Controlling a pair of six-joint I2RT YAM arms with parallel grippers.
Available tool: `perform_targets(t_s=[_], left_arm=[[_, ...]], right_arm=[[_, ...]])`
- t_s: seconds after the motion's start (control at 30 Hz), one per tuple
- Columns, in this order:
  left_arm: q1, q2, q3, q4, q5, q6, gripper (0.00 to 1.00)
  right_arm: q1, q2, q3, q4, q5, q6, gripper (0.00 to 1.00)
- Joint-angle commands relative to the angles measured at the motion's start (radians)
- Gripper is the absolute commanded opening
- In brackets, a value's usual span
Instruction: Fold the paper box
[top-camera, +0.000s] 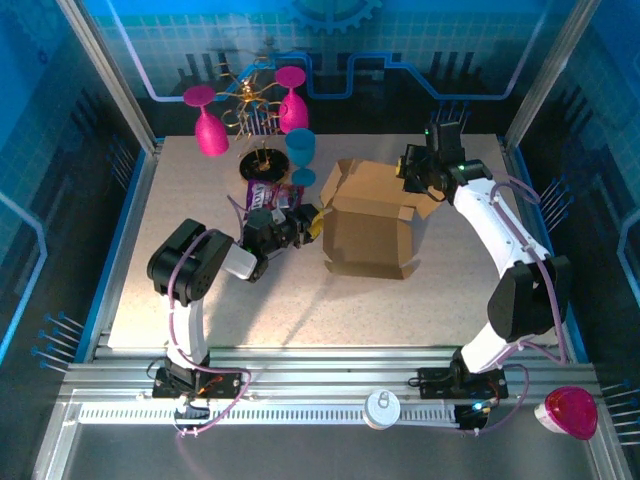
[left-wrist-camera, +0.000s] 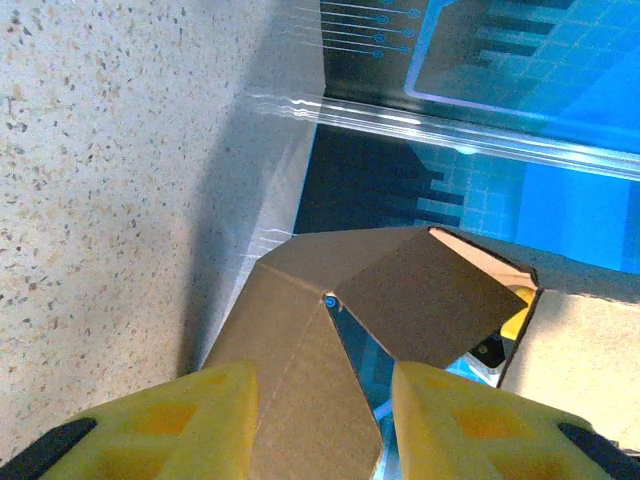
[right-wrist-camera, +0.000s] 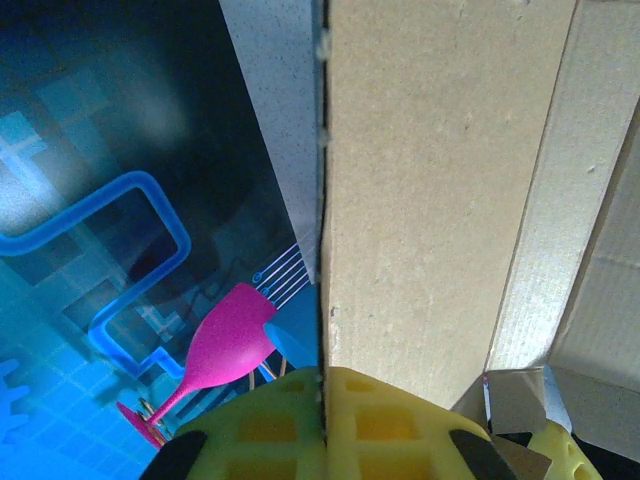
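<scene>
The paper box (top-camera: 368, 235) is plain brown cardboard. By its look it is light and stiff across each panel, but it gives way at the creases. It would likely skid on the smooth surface (top-camera: 180, 290) if pushed from one side only. I would hold it by the thin flap edges or pinch it near a crease, since a squeeze on the hollow body could dent it.

It stands half formed near the middle of the surface, a little toward the right edge. The front wall is upright and the top flaps are splayed open, with a tabbed flap raised at the far left corner.

The right tool (top-camera: 412, 178) is at the far right flap. In the right wrist view its pads (right-wrist-camera: 380, 420) are closed tight on the edge of a cardboard panel (right-wrist-camera: 430, 200).

The left tool (top-camera: 312, 222) is at the box's left side. Its yellow fingers (left-wrist-camera: 190, 420) are partly apart with a folded flap (left-wrist-camera: 400, 290) running between them. I cannot tell whether they touch it.

Toward the far left corner are a purple snack packet (top-camera: 268, 193), a blue cup (top-camera: 300, 148) and two pink goblets (top-camera: 208, 125).
</scene>
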Motion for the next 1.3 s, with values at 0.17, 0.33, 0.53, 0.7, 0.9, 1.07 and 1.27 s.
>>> perform_targets(t_s=[0.17,0.33,0.53,0.7,0.9,1.07,1.27], left_arm=[[0.036,0.048,-0.022,0.157,-0.097,-0.074,0.41],[0.045,0.058,0.03,0.155,-0.074,-0.095,0.42],[0.02,0.081,0.104,0.158,-0.052,-0.119,0.41],[0.018,0.078,0.117,0.176,-0.054,-0.117,0.41],[0.012,0.078,0.134,0.167,-0.015,-0.119,0.41],[-0.006,0.083,0.144,0.167,-0.006,-0.114,0.39],[-0.019,0.071,0.139,0.159,0.008,-0.072,0.27]], right_arm=[[-0.025,0.019,0.046,-0.031,-0.023,0.036,0.0],[-0.03,0.024,0.1,-0.095,-0.036,0.035,0.0],[-0.033,0.037,0.12,-0.104,-0.04,0.046,0.0],[-0.034,0.043,0.135,-0.103,-0.043,0.05,0.0],[-0.04,0.051,0.135,-0.087,-0.05,0.065,0.0],[-0.041,0.059,0.143,-0.074,-0.054,0.072,0.0],[-0.046,0.061,0.126,-0.047,-0.065,0.083,0.0]])
